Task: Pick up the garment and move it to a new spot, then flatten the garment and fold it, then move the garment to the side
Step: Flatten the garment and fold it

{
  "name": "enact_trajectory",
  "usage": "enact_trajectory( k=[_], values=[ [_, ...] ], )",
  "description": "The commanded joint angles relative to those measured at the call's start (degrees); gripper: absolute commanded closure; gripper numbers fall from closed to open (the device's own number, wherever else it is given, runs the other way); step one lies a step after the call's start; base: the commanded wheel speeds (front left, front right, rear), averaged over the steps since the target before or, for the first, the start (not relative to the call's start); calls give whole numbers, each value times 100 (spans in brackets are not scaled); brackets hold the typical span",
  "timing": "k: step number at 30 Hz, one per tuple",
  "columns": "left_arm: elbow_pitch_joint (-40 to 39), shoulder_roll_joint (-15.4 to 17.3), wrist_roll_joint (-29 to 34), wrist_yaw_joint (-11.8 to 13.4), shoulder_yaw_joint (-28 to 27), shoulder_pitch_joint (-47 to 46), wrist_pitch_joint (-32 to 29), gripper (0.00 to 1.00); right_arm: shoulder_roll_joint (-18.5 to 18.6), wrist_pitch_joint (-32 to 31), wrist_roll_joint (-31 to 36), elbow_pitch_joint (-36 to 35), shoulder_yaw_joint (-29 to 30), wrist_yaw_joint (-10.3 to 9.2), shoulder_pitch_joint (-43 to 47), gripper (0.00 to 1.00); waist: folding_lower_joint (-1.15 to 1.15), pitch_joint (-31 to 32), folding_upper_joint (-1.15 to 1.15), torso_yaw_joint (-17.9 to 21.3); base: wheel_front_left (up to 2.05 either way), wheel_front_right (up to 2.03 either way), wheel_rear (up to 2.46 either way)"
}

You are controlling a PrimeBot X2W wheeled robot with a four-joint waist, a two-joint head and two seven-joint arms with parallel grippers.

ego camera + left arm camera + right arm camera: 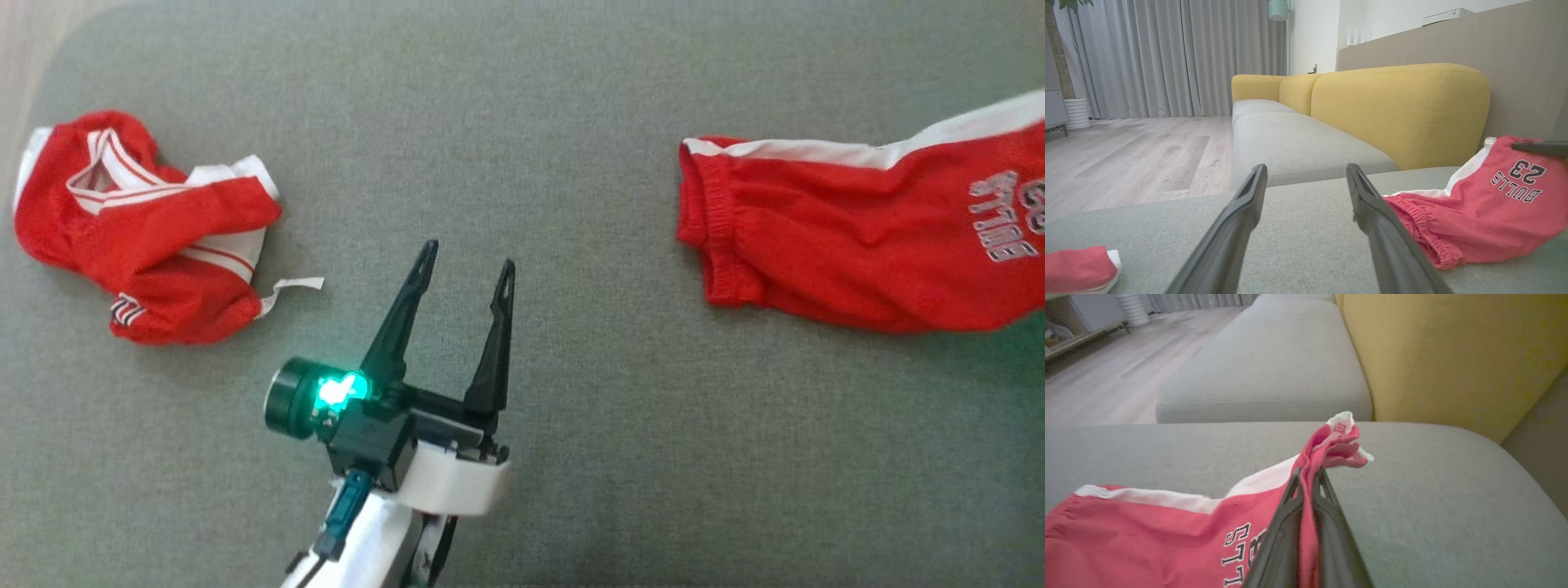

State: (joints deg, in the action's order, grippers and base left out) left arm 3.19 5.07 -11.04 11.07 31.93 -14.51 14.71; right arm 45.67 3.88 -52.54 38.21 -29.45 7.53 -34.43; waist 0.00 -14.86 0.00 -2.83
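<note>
Right gripper [1309,473] pinched tight on a bunched edge of the red shorts [857,237], which lie along the right of the grey cushion [522,122], left gripper [469,255] spread wide and empty mid-cushion, crumpled red jersey [139,229] far left.

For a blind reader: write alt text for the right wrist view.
The right gripper is shut on a bunched edge of the red shorts with white trim and black lettering. They lie on a grey cushion, with a yellow backrest behind.
</note>
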Motion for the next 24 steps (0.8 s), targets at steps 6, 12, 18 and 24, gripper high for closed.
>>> enact_trajectory(
  k=[6, 12, 18, 24],
  values=[
    [-101, -51, -28, -57, -183, 96, 29, 0, -150, -362, 475, -1060, 30, -4, -51, 100, 0, 304, 0, -56, 0, 0, 0],
    [-112, -105, -61, -74, -204, 163, 29, 0, -974, -931, 852, -2012, 279, -4, 252, 100, 0, 374, 0, -237, 0, 0, 0],
    [-112, -156, -101, -99, -225, 187, 29, 0, -2045, -1326, 1229, -2408, 377, -4, 657, 0, 0, 340, 0, -413, 0, 0, 0],
    [-98, -190, -153, -89, -296, 228, 29, 0, -2648, -748, 1696, -2588, 1045, -4, 964, 0, 0, 477, 0, -481, 0, 0, 0]
  ],
)
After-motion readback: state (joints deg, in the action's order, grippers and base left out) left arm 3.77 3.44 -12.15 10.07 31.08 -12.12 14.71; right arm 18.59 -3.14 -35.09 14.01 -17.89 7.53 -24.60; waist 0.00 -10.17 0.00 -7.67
